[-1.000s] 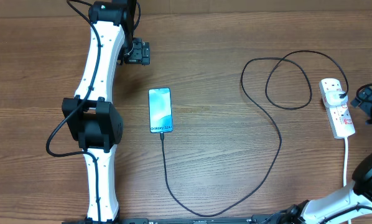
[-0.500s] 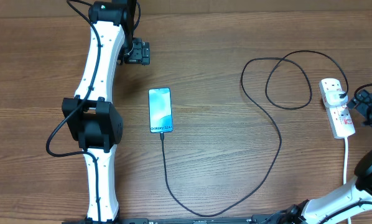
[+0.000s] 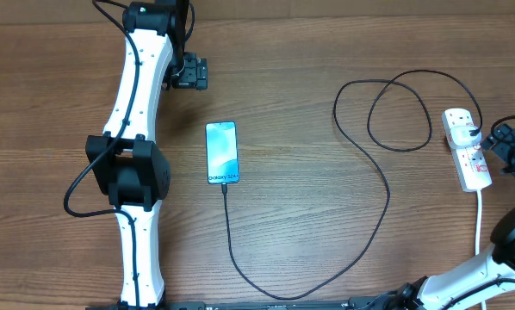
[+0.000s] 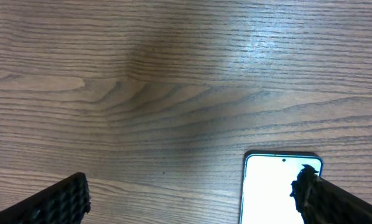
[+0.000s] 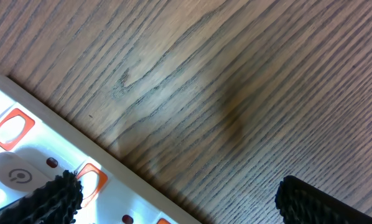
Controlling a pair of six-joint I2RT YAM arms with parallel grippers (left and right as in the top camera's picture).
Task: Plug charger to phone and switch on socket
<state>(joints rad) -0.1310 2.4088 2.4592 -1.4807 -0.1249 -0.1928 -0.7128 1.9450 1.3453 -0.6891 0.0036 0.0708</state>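
Over the last second only the right gripper (image 3: 509,145) is seen to have been shifted slightly toward the socket (image 3: 467,153); nothing else is changed. Its jaws are spread wide and empty, with the socket's red-orange switches (image 5: 12,127) just beside one of them, so the switching step is judged to be in hand. The left gripper (image 3: 191,73) is held with jaws released, the phone (image 3: 222,152) near them. The phone's screen is lit pale blue, and the charger (image 3: 387,198) is run from its edge farthest from the left jaws to the socket; whether a switch is pressed cannot be told.
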